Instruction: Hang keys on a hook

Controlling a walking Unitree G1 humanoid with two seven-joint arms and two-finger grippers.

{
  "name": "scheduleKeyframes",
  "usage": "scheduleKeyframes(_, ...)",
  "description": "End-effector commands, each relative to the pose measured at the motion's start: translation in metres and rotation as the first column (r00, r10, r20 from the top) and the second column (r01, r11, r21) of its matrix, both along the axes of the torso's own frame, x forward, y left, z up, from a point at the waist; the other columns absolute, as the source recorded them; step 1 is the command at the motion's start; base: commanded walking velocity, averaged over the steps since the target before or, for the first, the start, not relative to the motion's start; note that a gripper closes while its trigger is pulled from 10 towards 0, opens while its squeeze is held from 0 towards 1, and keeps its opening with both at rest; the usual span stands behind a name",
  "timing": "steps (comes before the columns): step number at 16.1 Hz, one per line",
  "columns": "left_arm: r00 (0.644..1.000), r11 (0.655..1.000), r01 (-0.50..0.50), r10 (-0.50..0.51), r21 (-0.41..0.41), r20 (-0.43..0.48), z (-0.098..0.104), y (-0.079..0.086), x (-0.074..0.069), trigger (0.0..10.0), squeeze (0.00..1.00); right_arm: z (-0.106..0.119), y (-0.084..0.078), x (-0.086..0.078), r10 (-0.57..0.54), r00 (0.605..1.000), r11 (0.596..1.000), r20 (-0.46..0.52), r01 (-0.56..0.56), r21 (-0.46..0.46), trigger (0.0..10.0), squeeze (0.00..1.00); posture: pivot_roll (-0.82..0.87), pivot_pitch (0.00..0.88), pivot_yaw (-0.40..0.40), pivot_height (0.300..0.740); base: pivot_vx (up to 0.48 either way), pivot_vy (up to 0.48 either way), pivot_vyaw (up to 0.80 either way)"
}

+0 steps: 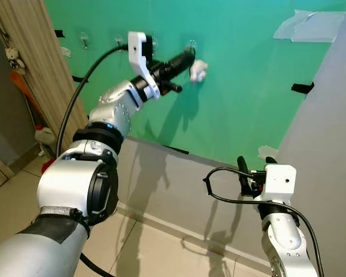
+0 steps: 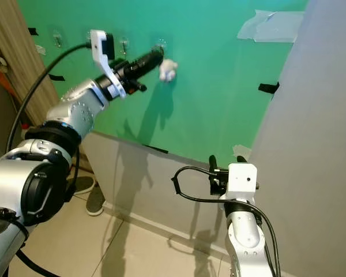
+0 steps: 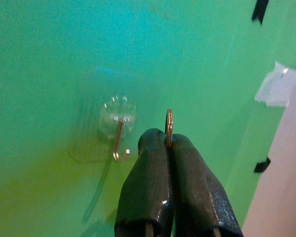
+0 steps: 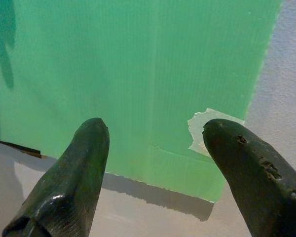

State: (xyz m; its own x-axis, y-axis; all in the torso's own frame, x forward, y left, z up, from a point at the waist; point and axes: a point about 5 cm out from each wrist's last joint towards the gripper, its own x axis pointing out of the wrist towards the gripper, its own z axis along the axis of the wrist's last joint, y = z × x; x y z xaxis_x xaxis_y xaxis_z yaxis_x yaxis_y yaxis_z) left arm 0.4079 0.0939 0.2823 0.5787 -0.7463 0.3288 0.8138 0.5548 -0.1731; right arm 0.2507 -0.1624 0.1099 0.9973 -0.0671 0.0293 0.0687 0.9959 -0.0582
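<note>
1. My left gripper [image 3: 168, 143] is raised to the green board [image 1: 248, 86], fingers pinched on the key ring [image 3: 168, 123], just beside the clear hook [image 3: 119, 140].
2. A white fob [image 1: 198, 70] dangles below.
3. My right gripper [image 4: 155, 143] hangs low, fingers spread.

Key ring [image 3: 168, 122] pinched upright in left hand [image 3: 168, 144], just beside clear suction hook [image 3: 119, 129] on green board; white charm [image 1: 198, 70] dangling.
</note>
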Motion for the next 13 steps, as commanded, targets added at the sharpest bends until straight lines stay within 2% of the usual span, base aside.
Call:
scheduleKeyframes(1, 1.000, 1.000, -0.011, 0.011, -0.016, 0.001, 0.0077, 0.0011, 0.0013, 10.0, 0.00, 0.0038, 0.0001, -0.0009, -0.001, 1.000, 1.000, 0.012, 0.001, 0.001, 10.0, 0.00, -0.23, 0.000, 0.077, 0.740, 0.000, 0.000, 0.00)
scheduleKeyframes(7, 0.997, 0.996, -0.037, 0.032, -0.076, -0.076, 0.0026, 0.0031, 0.0038, 10.0, 0.00, 0.0024, 0.0028, -0.0008, 0.012, 1.000, 1.000, 0.005, -0.012, 0.004, 10.0, 0.00, -0.22, 0.000, 0.074, 0.740, 0.000, 0.000, 0.00)
scheduleKeyframes(13, 0.992, 0.997, -0.057, 0.050, -0.052, -0.118, 0.0014, -0.0001, 0.0055, 10.0, 0.00, 0.0011, 0.0036, -0.0019, 0.016, 1.000, 1.000, -0.002, -0.016, 0.004, 10.0, 0.00, -0.24, 0.000, 0.079, 0.740, 0.000, 0.000, 0.00)
